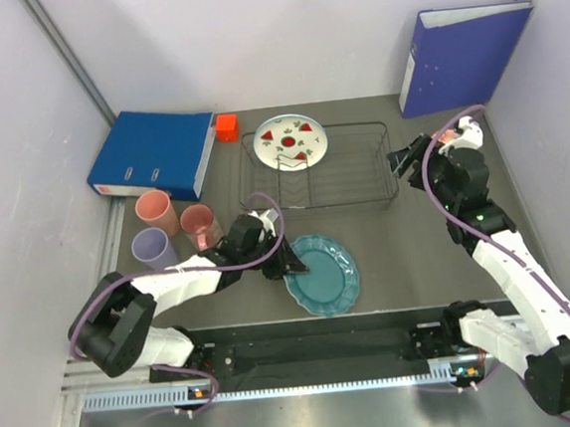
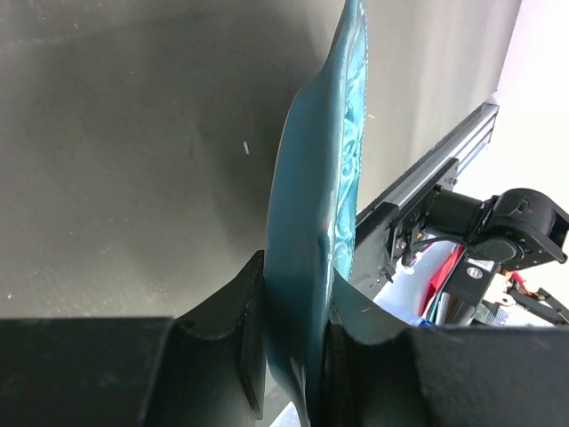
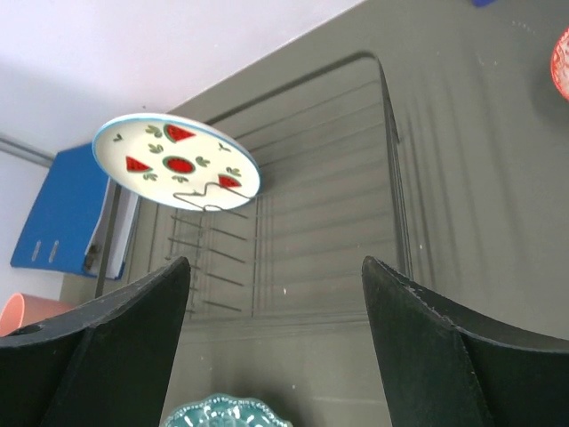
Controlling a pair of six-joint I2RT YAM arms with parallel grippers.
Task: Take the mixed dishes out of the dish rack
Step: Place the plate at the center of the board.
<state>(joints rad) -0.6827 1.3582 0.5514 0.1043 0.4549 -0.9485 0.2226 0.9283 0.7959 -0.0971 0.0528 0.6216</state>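
Note:
The dish rack (image 1: 336,169) (image 3: 311,222) stands mid-table, and the white plate with red watermelon marks (image 1: 290,141) (image 3: 176,162) is propped in its left end. In front of the rack lies the teal scalloped plate (image 1: 325,275) (image 2: 316,205), low at the table. My left gripper (image 1: 291,258) (image 2: 298,302) is shut on its left rim. My right gripper (image 1: 400,163) (image 3: 276,262) hovers open and holds nothing at the rack's right end. Two salmon-pink cups (image 1: 155,211) (image 1: 199,224) and the lavender cup (image 1: 154,249) stand at the left. A pink-red rim (image 3: 562,62), perhaps the bowl, shows at the right wrist view's edge.
A blue binder (image 1: 155,153) lies at the back left with a small red cube (image 1: 226,127) beside it. Another blue binder (image 1: 461,56) stands upright at the back right. White walls close in three sides, and a metal rail (image 1: 280,384) runs along the near edge.

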